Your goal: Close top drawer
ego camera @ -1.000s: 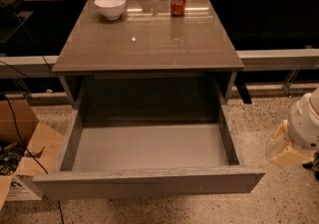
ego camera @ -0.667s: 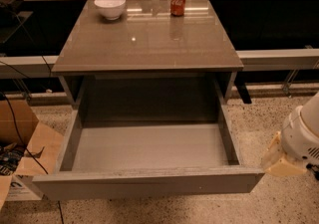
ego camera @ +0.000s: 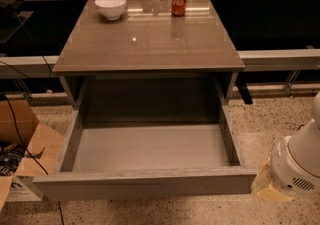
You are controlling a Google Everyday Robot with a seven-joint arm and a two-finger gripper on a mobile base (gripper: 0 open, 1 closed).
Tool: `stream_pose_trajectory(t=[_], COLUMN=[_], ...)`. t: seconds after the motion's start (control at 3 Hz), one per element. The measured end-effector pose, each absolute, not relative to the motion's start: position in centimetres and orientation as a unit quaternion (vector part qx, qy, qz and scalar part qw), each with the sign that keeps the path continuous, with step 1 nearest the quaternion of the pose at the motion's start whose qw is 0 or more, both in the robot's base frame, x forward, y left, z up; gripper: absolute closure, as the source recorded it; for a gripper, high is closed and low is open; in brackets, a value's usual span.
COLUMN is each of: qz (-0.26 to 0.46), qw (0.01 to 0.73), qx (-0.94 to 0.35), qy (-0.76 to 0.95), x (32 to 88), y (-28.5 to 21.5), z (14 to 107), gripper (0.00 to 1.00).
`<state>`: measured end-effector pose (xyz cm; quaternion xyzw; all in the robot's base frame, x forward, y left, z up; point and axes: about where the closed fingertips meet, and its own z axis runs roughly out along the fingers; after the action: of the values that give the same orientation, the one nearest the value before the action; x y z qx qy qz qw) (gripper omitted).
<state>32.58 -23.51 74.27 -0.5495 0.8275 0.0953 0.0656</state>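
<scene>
The top drawer is seen pulled far out toward 6 o'clock, pale grey floor exposed, flat front panel level. The gripper is found at 4 o'clock, beside the panel's right end.

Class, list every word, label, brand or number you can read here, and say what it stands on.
On the red can: white script, too blurred to read.
On the cardboard box: a black mark, also unreadable.
No text on the top drawer, the white bowl or the gripper, low right beside the drawer front.
</scene>
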Motion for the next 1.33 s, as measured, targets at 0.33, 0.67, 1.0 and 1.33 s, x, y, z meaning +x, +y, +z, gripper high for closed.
stream_pose_trajectory(t=[0.33, 0.67, 1.0, 1.33], qz=[0.095, 0.098, 0.109, 0.122], qw=[0.066, 0.065, 0.081, 0.106], qx=[-0.550, -0.557, -0.572, -0.583], qy=[0.827, 0.822, 0.809, 0.796], x=[32.6, 32.1, 31.7, 32.7], y=[-23.5, -23.3, -23.0, -22.1], z=[74.3, 73.7, 72.0, 69.9], gripper=[1.00, 1.00, 1.00, 1.00])
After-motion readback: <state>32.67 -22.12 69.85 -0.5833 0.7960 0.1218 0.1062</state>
